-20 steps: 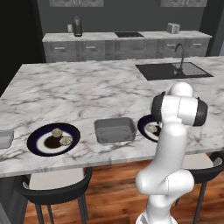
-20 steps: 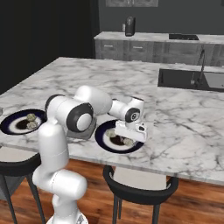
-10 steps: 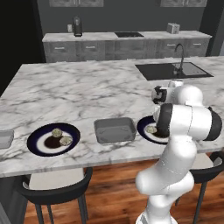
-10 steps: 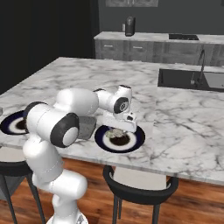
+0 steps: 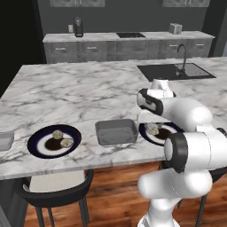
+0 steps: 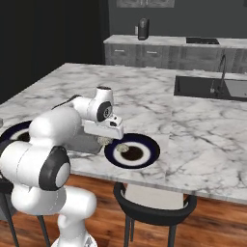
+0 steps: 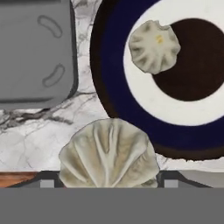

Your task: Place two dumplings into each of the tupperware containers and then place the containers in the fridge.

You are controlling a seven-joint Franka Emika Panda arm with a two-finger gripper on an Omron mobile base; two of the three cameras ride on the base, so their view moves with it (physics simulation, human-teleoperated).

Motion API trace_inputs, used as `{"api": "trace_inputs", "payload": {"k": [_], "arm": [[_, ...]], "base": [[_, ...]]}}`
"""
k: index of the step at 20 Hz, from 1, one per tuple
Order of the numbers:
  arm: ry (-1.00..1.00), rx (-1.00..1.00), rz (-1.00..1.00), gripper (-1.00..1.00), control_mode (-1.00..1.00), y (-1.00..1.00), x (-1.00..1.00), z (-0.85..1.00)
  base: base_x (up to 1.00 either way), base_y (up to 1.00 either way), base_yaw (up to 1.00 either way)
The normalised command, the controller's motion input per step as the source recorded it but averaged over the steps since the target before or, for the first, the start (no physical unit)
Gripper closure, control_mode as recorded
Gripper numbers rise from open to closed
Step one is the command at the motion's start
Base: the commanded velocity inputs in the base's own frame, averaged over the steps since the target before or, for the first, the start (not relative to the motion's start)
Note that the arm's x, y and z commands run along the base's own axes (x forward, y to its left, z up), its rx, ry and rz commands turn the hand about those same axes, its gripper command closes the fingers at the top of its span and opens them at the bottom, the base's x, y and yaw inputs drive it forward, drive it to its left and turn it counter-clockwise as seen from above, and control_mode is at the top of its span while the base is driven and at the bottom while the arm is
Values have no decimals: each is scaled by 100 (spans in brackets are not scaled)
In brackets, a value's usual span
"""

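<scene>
My gripper (image 7: pixel 108 180) is shut on a pale folded dumpling (image 7: pixel 108 151), held just above the counter between the right plate and the tupperware container (image 7: pixel 35 52). From the base the gripper (image 5: pixel 146 119) (image 6: pixel 107 140) hangs over the left rim of the dark blue plate (image 5: pixel 170 138). A second dumpling (image 7: pixel 154 46) (image 5: pixel 153 129) lies on that plate beside the brown sauce. The empty grey container (image 5: pixel 116 132) sits left of the hand. Another container (image 5: pixel 5 141) is cut off at the far left. The fridge is out of view.
A second blue plate (image 5: pixel 40 144) at the left carries two dumplings (image 5: pixel 57 134) and sauce. A black sink (image 5: pixel 170 71) with a faucet is set in the far right of the island. Dark stools (image 5: pixel 60 190) stand under the front edge.
The arm has swung leftward, carrying the hand from over the middle of the right plate to its left rim, nearer the container. Plates and containers have stayed put.
</scene>
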Motion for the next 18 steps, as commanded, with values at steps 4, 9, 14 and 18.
{"api": "trace_inputs", "payload": {"k": [4,9,14,18], "arm": [[-14,0,4,100,-100,77,33,7],[-13,2,4,100,-100,46,71,1],[0,0,0,100,-100,28,65,-2],[0,0,0,100,-100,31,45,-45]], "base": [[0,0,0],[0,0,0],[0,0,0],[0,0,0]]}}
